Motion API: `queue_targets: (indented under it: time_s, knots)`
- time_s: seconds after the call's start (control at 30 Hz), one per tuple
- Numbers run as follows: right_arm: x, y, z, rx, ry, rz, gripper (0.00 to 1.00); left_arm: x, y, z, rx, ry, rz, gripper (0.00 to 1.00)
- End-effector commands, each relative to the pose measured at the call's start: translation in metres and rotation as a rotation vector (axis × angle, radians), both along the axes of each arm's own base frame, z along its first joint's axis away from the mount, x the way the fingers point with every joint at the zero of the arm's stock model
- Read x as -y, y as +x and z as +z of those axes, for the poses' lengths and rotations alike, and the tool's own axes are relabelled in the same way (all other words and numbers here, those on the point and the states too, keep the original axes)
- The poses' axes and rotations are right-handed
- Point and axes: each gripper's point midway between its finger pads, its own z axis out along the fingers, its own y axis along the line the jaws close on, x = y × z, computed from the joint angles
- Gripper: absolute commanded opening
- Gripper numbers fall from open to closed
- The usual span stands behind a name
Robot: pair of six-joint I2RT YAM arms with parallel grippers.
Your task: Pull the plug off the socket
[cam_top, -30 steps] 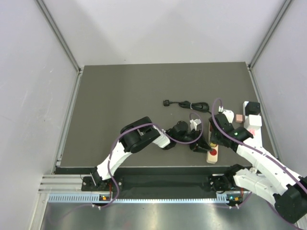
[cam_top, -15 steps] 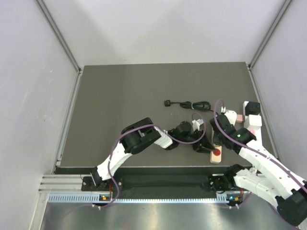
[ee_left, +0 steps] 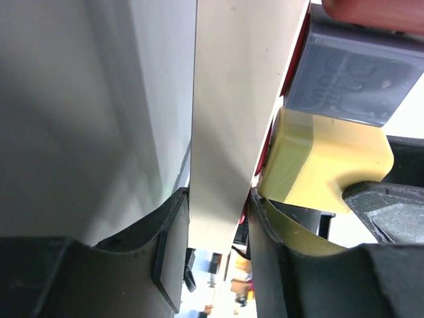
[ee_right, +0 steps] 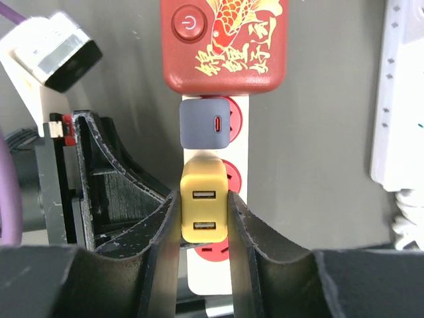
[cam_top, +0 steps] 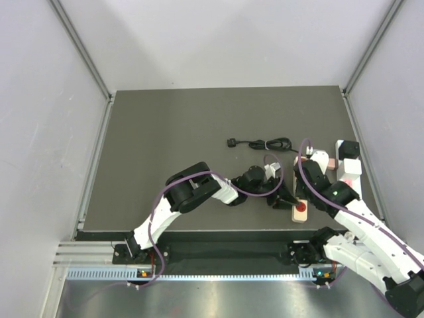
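Your right wrist camera shows the right gripper clamped on the yellow plug, which sits in the power strip below a grey adapter. The overhead view hides that grip. Your left wrist view shows the left gripper pinching the power strip's edge. Since a second ago, your right arm has risen slightly above the power strip.

Soft overhead light is filling the top view, making the white walls bright and the dark table matte, with faint shadows. The left wrist view is blurring at close range; the right wrist view is rendering crisply, darkening along its bottom edge.
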Motion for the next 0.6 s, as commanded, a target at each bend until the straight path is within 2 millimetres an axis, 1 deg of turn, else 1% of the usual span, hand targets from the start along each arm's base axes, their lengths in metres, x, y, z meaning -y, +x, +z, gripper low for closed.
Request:
queue_targets:
  time_s: [0.0,0.03,0.1,0.13,0.2,0.3,0.37,0.4,0.47,0.5,0.57]
  knots:
    - [-0.038,0.045,0.072,0.325,0.202,0.057,0.00,-0.042,0.024,-0.109,-0.202,0.356,0.216,0.00]
    - [-0.042,0.044,0.069,0.319,0.219,0.078,0.00,-0.044,0.027,-0.108,-0.212,0.351,0.224,0.00]
    - [-0.049,0.045,0.071,0.333,0.248,0.105,0.00,-0.047,0.029,-0.109,-0.228,0.351,0.241,0.00]
    - [-0.051,0.044,0.068,0.324,0.250,0.120,0.00,-0.051,0.033,-0.110,-0.238,0.351,0.254,0.00]
    - [-0.048,0.041,0.062,0.312,0.241,0.114,0.00,-0.053,0.036,-0.110,-0.246,0.340,0.266,0.00]
    - [-0.043,0.042,0.064,0.327,0.252,0.098,0.00,-0.059,0.039,-0.116,-0.216,0.376,0.274,0.00]
    - [-0.035,0.041,0.058,0.287,0.220,0.080,0.00,-0.060,0.042,-0.116,-0.168,0.394,0.273,0.00]
    - [-0.035,0.040,0.053,0.254,0.206,0.086,0.00,-0.063,0.041,-0.121,-0.163,0.421,0.272,0.00]
    - [-0.033,0.041,0.051,0.239,0.205,0.075,0.00,-0.063,0.043,-0.119,-0.137,0.429,0.273,0.00]
    - [-0.036,0.042,0.052,0.221,0.216,0.086,0.00,-0.064,0.044,-0.120,-0.111,0.436,0.275,0.00]
    - [-0.033,0.043,0.049,0.185,0.197,0.067,0.00,-0.068,0.045,-0.123,-0.093,0.460,0.279,0.00]
